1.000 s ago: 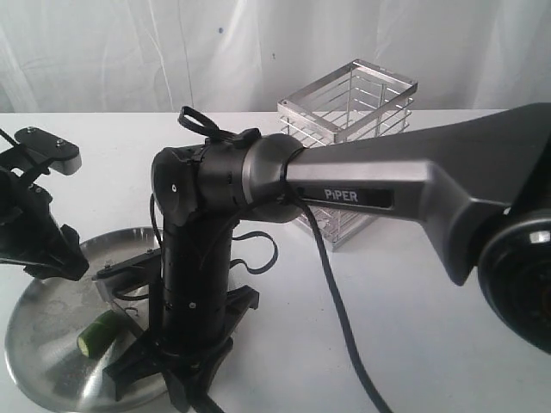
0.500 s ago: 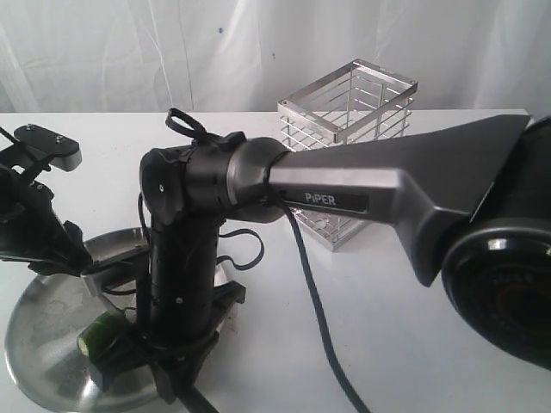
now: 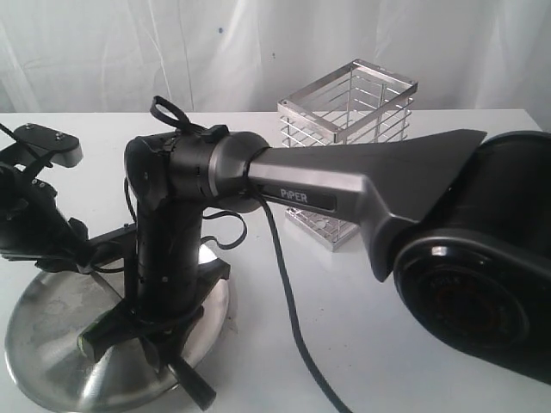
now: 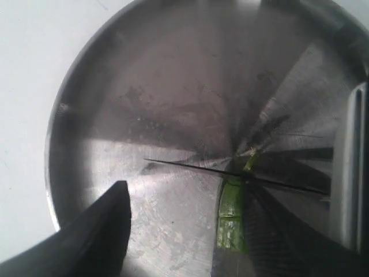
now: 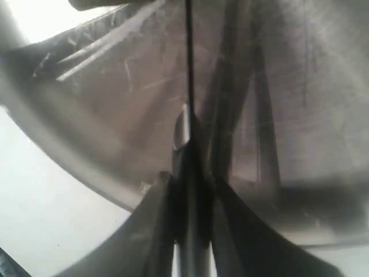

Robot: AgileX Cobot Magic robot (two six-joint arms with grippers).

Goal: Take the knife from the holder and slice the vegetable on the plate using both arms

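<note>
The steel plate (image 3: 43,344) lies at the front left, and my right arm reaches across the middle and down onto it. My right gripper (image 5: 190,167) is shut on the knife, whose black blade (image 5: 188,69) shows edge-on over the plate (image 5: 288,86). In the left wrist view the thin blade (image 4: 190,167) crosses the stem end of the green vegetable (image 4: 230,213). The vegetable lies on the plate (image 4: 115,104) against one finger of my open left gripper (image 4: 184,199). The other finger (image 4: 98,231) stands well apart. In the exterior view the vegetable is mostly hidden behind my right gripper (image 3: 164,258).
The wire holder (image 3: 349,146) stands on the white table behind the right arm's grey link (image 3: 344,185). My left arm (image 3: 34,228) hangs over the plate's far left rim. A black cable (image 3: 288,310) trails over the table to the right of the plate.
My right arm has swung left across the plate with the knife and now covers most of the vegetable in the exterior view. The left arm has hardly moved.
</note>
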